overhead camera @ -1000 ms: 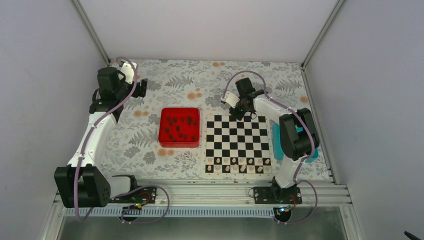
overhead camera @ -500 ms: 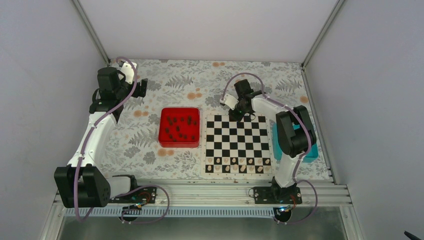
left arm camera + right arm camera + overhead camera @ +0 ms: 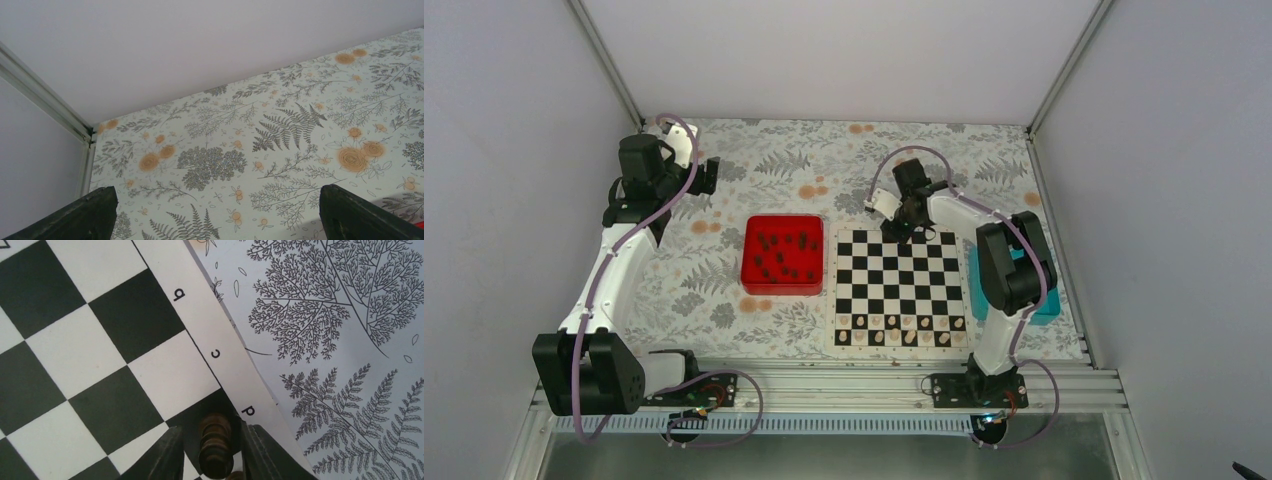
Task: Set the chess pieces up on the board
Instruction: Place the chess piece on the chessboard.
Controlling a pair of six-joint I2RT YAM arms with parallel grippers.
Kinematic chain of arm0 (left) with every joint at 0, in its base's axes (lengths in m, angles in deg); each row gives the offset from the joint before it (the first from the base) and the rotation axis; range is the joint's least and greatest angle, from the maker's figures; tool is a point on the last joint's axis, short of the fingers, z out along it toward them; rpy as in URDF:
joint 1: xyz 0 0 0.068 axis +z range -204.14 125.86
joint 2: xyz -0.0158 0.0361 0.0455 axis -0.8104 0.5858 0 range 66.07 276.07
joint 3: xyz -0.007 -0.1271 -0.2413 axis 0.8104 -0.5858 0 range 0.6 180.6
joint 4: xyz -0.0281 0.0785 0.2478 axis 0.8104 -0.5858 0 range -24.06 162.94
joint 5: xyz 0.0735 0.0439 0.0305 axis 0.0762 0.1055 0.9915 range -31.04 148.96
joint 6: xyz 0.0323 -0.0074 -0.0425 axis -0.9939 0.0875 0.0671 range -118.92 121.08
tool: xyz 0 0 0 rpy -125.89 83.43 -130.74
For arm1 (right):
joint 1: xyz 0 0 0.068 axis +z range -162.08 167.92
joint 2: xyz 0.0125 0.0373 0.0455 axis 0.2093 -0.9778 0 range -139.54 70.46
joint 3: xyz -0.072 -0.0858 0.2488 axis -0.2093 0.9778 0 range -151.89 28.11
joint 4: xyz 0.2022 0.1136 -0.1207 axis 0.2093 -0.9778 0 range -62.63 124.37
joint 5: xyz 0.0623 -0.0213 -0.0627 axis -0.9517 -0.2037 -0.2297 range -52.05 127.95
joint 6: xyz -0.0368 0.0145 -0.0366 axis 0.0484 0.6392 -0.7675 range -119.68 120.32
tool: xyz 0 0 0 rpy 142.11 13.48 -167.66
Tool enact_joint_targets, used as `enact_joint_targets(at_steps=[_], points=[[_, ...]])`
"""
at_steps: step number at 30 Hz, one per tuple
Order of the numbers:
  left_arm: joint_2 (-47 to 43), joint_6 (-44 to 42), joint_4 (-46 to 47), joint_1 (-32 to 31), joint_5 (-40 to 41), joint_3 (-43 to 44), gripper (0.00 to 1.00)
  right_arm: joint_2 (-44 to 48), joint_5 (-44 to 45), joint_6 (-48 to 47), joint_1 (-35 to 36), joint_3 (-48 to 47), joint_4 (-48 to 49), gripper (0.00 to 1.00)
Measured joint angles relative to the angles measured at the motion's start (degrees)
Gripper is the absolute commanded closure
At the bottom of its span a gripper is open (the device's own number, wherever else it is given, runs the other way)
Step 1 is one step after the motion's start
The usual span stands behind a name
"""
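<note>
The board (image 3: pixel 832 290) lies right of centre, black and white squares with a pale border. Several dark chess pieces (image 3: pixel 784 256) lie in the red tray (image 3: pixel 782 219) to its left. My right gripper (image 3: pixel 907 228) is low over the board's far edge. In the right wrist view the right gripper (image 3: pixel 212 430) is slightly open around one dark brown piece (image 3: pixel 216 440). The piece stands on the black edge square (image 3: pixel 192 420) beside the letter d, with a small gap to each finger. My left gripper (image 3: pixel 709 175) is wide open and empty at the far left, and only tablecloth shows between its fingers (image 3: pixel 95 215).
Pale tan pieces (image 3: pixel 900 330) fill the board's two near rows. A teal tray (image 3: pixel 1046 306) lies right of the board, partly under the right arm. The floral tablecloth (image 3: pixel 250 150) covers the table. Cage walls and posts stand close at the back and sides.
The right gripper came down a little toward the board's far edge in the first half second, then held still. The left arm has not moved.
</note>
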Motion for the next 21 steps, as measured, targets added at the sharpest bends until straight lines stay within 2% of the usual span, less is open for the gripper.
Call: enact_joint_targets(at_steps=[2,5,13,21], points=[[0.0,0.0,0.0,0.0,0.0,0.0,0.0,0.3,0.1,-0.3,0.0,-0.3,-0.8,0.59],[0.0,0.0,0.0,0.0,0.0,0.0,0.0,0.6,0.3,-0.2,0.0,-2.6,-3.0,0.57],[0.0,0.0,0.0,0.0,0.0,0.0,0.0,0.6,0.5,0.1,2.1,-19.1,-7.9,0.56],[0.0,0.0,0.0,0.0,0.0,0.0,0.0,-0.7,1.4,0.0,16.1,-28.3,-10.8,0.55]])
